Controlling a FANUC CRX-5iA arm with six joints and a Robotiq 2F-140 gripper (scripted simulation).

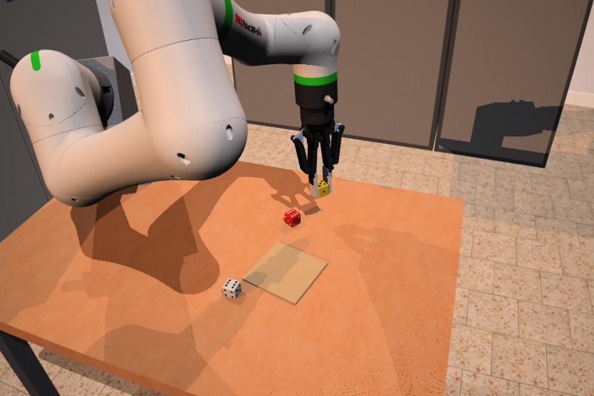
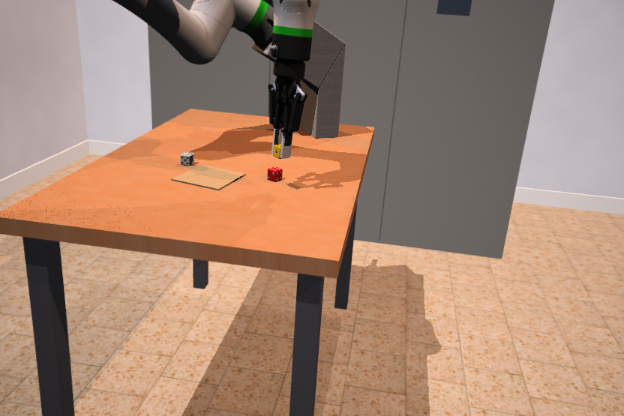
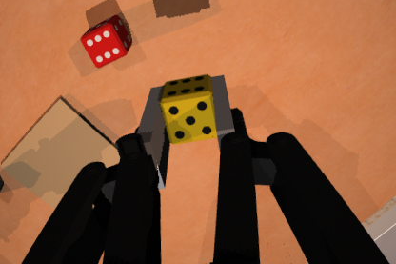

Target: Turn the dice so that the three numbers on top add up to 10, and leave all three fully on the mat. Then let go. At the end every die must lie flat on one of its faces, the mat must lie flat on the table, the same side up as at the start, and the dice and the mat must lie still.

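Gripper point(image 1: 322, 184) clamped on yellow die point(image 1: 323, 188), held just above the table point(image 1: 393, 257), clear of its own shadow. Left to right in the top view: white die point(image 1: 231, 287) flat on the table, just beside the mat's left corner; tan mat point(image 1: 285, 270) flat, bearing no dice; red die point(image 1: 292, 217) on the table between mat and gripper; yellow die furthest right, well apart from the mat.
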